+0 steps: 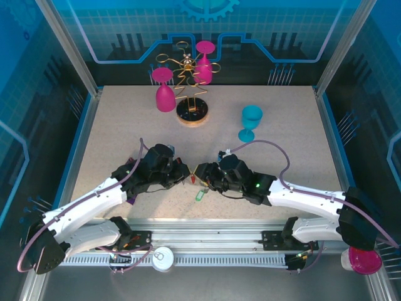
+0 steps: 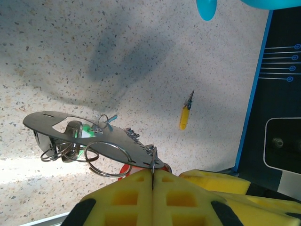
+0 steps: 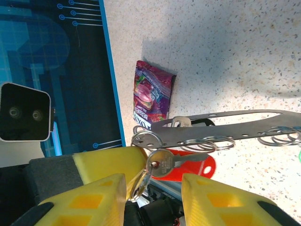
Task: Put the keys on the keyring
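Your table (image 1: 113,138) is pale and speckled. At the back you have two pink cups (image 1: 165,97), a round wooden stand (image 1: 192,115) with gold wire, and a blue cup (image 1: 250,119). Nearer you, a little yellow key (image 2: 186,117) and a purple snack packet (image 3: 151,96) lie flat on it.

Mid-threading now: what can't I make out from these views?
Right wrist: whether the silver key is already on a ring of the keyring; overlapping loops hide it.
Left wrist: red key, mostly behind the keyring and left gripper pads.
Top external: threading detail, too small beside the right gripper.
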Tool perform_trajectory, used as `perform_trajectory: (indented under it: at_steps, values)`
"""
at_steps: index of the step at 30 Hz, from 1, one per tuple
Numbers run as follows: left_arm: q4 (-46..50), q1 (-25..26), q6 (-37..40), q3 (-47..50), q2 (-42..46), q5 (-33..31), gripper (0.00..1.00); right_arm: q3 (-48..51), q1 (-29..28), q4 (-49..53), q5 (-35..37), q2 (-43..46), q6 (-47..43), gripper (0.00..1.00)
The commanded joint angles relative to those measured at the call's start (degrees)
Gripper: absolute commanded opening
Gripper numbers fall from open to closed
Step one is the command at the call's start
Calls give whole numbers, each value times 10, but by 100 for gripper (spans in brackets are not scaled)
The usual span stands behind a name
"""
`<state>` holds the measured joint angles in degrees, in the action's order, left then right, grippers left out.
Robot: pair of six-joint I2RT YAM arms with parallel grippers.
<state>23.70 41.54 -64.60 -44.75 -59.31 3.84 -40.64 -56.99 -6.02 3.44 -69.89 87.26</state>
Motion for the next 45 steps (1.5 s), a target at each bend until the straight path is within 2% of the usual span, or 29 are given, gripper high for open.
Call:
perform_trajectory:
  at_steps: [1, 5, 11, 15, 18, 23, 27, 33, 44, 45]
  values:
    - [-20, 6, -6, 8, 14, -6, 0, -12, -1, -21, -5, -6, 13, 37]
    - [-24, 7, -9, 9, 15, -6, 0, -15, 1, -25, -10, -16, 16, 35]
    - [-25, 7, -13, 13, 17, -8, 0, -11, 2, -44, -24, -30, 28, 25]
    - [-26, 9, -18, 14, 16, -10, 0, -8, 4, -51, -30, -35, 35, 13]
    - [-26, 9, -21, 15, 17, -12, 0, 0, 7, -54, -31, -35, 40, 0]
    - [-16, 9, -26, 12, 21, -20, 0, 15, 14, -43, -30, -30, 17, 0]
    - [-6, 10, -33, 11, 26, -27, 0, 4, 14, 30, -2, -24, -67, 0]
    - [-1, 9, -43, 10, 27, -28, 0, -16, 14, 71, 24, -30, -153, 0]
    - [19, 10, -83, -1, 27, -26, 0, -42, -12, 72, 77, -41, -311, 0]
    - [19, 10, -90, 0, 27, -25, 0, -43, -13, 66, 74, -40, -330, 5]
